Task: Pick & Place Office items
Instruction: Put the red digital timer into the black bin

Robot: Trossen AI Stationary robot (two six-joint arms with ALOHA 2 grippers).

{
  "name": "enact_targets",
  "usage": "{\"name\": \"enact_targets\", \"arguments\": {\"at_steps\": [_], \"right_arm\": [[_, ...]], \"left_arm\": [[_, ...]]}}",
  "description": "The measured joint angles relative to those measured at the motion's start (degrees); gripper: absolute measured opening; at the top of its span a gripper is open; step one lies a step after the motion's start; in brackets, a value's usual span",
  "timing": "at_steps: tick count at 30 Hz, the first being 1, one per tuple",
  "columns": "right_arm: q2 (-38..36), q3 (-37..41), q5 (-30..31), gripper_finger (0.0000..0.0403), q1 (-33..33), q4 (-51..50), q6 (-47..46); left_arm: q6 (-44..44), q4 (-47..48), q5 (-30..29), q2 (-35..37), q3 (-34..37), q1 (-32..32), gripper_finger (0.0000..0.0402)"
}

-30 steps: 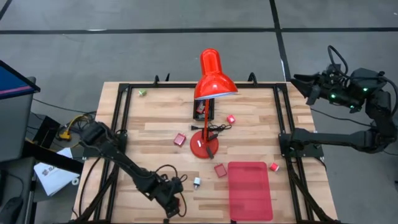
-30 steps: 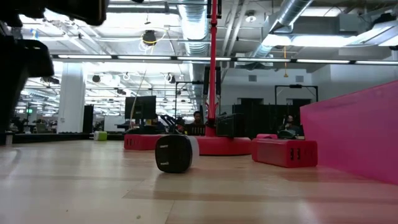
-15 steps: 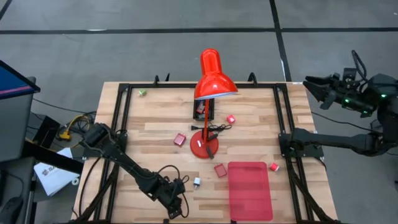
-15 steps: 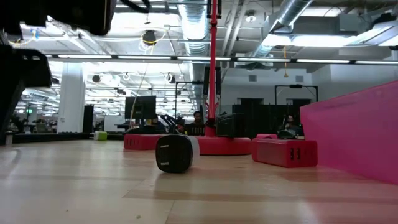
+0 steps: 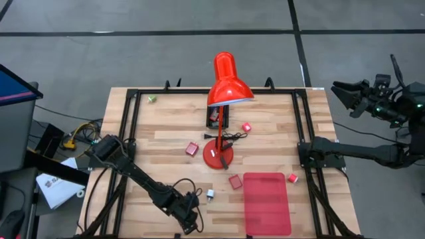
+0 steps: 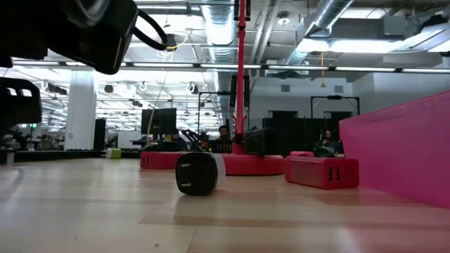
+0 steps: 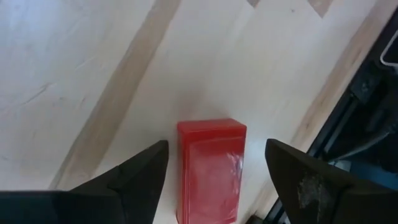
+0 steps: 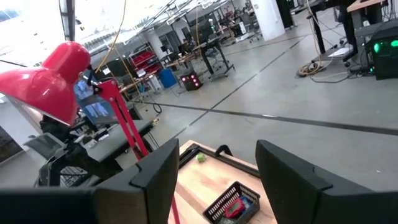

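A red block lies flat on the wood near the table's front edge. My left gripper hangs open just above it, pointing steeply down, one finger on either side and neither touching. The high view hides the block under that gripper. Other office items lie scattered: red blocks, a green piece and a black-and-white piece. My right gripper is open and raised, level, beyond the table's far right corner.
A tall red desk lamp stands mid-table on a round base, with a black basket behind it. A flat red tray lies at the front right. Black frame rails run along the table's sides.
My left gripper has sunk toward the table near the front edge, rolling a little, and stays open. My right gripper has drawn away to the right, off the table's far right corner, staying level and open.
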State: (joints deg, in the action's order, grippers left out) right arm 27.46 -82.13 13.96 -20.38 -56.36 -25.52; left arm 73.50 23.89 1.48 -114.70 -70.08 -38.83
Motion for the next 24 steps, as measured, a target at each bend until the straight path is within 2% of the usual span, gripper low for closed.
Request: {"name": "enact_targets", "arguments": {"at_steps": [5,15,24], "right_arm": [[0.15,0.0,0.02,0.0207,0.01,0.0,0.0],[0.15,0.0,0.04,0.0207,0.02,0.0,0.13],[0.15,0.0,0.02,0.0207,0.0,0.02,0.17]], "left_arm": [[1.65,0.91,-0.28,-0.11,0.04,0.02,0.0238],[2.42,0.53,0.29,-0.14,0.23,0.46,0.014],[3.51,1.24,0.53,-0.24,0.24,2.53,0.0129]]}}
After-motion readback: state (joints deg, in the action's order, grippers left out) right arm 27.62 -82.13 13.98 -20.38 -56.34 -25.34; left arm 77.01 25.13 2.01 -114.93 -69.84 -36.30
